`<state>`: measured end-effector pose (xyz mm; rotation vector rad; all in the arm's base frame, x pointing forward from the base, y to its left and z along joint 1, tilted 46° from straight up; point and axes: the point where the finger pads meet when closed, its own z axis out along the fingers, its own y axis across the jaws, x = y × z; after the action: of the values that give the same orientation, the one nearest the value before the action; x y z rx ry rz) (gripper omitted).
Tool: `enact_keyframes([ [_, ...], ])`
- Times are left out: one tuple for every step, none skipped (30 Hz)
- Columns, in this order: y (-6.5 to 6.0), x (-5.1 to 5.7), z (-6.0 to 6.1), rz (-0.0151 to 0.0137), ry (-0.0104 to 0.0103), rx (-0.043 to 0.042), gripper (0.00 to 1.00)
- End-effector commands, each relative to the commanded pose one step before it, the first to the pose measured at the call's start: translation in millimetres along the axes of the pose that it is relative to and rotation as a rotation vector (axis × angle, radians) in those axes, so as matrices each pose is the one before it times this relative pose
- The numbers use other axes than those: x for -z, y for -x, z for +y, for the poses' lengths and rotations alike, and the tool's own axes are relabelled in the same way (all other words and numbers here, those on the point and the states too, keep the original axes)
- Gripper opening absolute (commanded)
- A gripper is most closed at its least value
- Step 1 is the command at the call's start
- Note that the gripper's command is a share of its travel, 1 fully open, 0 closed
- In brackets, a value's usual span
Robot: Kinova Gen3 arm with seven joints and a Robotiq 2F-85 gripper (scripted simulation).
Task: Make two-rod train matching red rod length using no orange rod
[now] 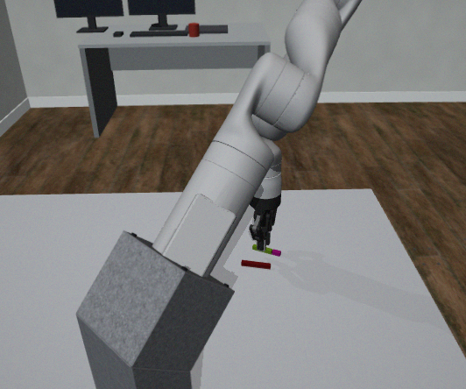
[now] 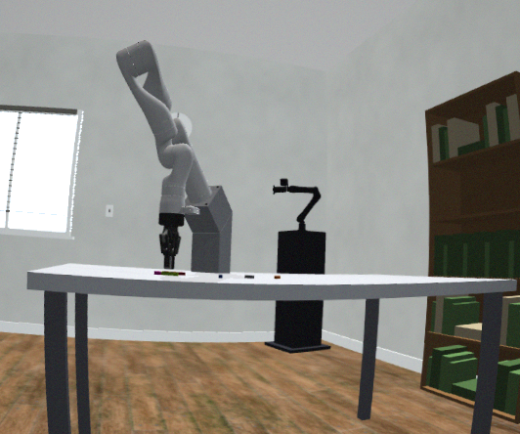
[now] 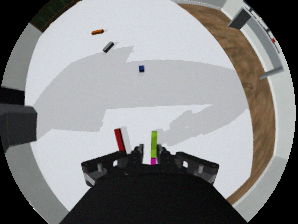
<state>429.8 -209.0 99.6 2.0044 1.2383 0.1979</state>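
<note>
A lime rod (image 1: 266,251) lies flat on the white table with a short magenta rod (image 1: 276,252) at its right end, the two in one line. The red rod (image 1: 256,264) lies just in front of them, roughly parallel and apart. My gripper (image 1: 261,245) stands upright over the lime rod, its fingers slightly open on either side of it and not clamping it. In the wrist view the lime rod (image 3: 153,144) and magenta rod (image 3: 153,161) run between my fingertips, with the red rod (image 3: 120,139) to the left.
A blue rod (image 3: 141,68), a grey rod (image 3: 108,47) and an orange rod (image 3: 97,31) lie farther off on the table. They also show in the exterior view, the blue rod (image 2: 220,276), grey rod (image 2: 249,277) and orange rod (image 2: 277,277). The arm's grey base block (image 1: 149,307) stands near the rods.
</note>
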Motion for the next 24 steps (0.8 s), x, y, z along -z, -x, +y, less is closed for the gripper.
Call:
enact_keyframes([
  [-4.38,19.13,6.34,0.01184,0.01543,0.00220,0.24],
  [0.00,5.68,0.00,0.00000,0.00000,0.00000,0.24],
  [0.00,5.67,0.00,0.00000,0.00000,0.00000,0.24],
  [0.00,5.56,0.00,0.00001,0.00000,0.00000,0.24],
  [0.00,5.35,0.00,0.00000,0.00000,0.00000,0.24],
  [0.00,5.06,0.00,0.00000,0.00000,0.00000,0.24],
  [0.00,4.72,0.00,0.00000,0.00000,0.00000,0.24],
  [0.00,4.33,0.00,0.00000,0.00000,0.00000,0.24],
  [0.00,3.89,0.00,-0.00001,0.00000,0.00000,0.24],
  [0.00,0.00,0.00,0.00000,0.00000,0.00000,0.24],
  [0.00,0.00,0.00,0.00000,0.00000,0.00000,0.24],
  [0.00,3.43,0.01,-0.00001,0.00000,0.00001,0.24],
  [0.00,2.96,0.00,0.00001,0.00000,0.00000,0.24],
  [0.00,2.48,0.00,0.00000,0.00000,0.00000,0.24],
  [0.00,2.00,0.00,0.00000,0.00000,0.00000,0.24],
  [0.00,1.53,0.01,-0.00001,0.00000,0.00001,0.24],
  [0.00,1.11,0.00,0.00001,0.00000,0.00000,0.24],
  [0.00,0.73,0.00,0.00001,0.00000,0.00000,0.24],
  [0.00,0.40,0.00,0.00001,0.00000,0.00000,0.24],
  [0.00,0.16,0.00,0.00000,0.00000,0.00000,0.24],
  [0.00,0.02,0.00,0.00000,0.00000,0.00000,0.24],
  [0.00,0.00,0.00,0.00000,0.00000,0.00000,1.00],
  [0.00,0.00,0.00,0.00000,0.00000,0.00000,1.00],
  [0.00,0.00,0.00,0.00000,0.00000,0.00000,1.00],
])
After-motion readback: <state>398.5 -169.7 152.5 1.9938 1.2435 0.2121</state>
